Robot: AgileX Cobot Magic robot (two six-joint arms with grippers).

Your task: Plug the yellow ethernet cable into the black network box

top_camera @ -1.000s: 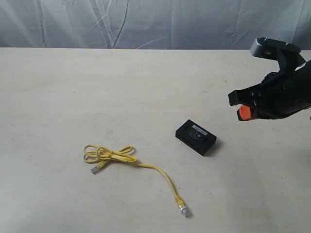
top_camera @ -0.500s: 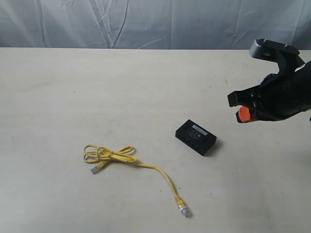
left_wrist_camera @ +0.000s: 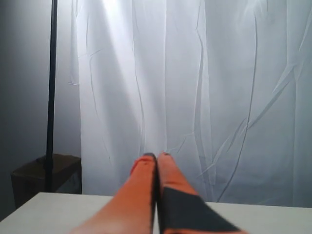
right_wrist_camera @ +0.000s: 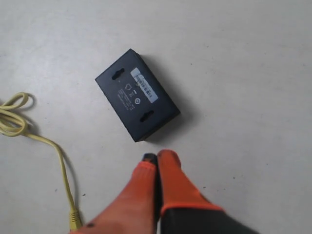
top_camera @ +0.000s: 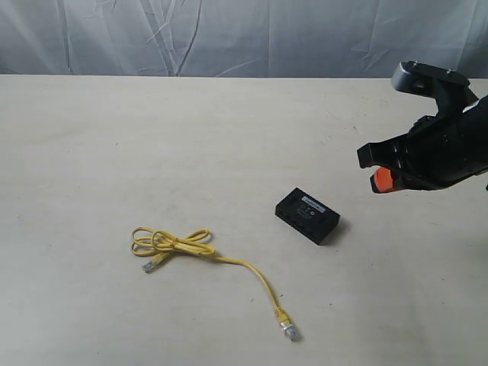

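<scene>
Jaws on the right gripper (right_wrist_camera: 156, 159) are pressed together with nothing between them, and in its wrist view the orange tips hang above the table (top_camera: 114, 137), just short of the box (top_camera: 307, 215) and not touching it. The left gripper (left_wrist_camera: 157, 157) is likewise closed and empty; its camera looks level at the curtain (left_wrist_camera: 219, 97), and it does not appear in the exterior view at all. Over the last second the left gripper has risen and turned; the right gripper crept a touch early on and has sat in place for the last half second, while box and cable (top_camera: 177, 244) lie exactly where they did. The box sits flat, label up, right of the table's middle. The cable lies well apart from it to the left, part of it bundled in a loose loop with one plug beside the loop, the rest trailing to a second plug at the near edge. This suggests the task has barely begun: neither plug is picked up, and no port has been approached. From its place above the table beside the box, the right arm seems better suited to steadying it.
</scene>
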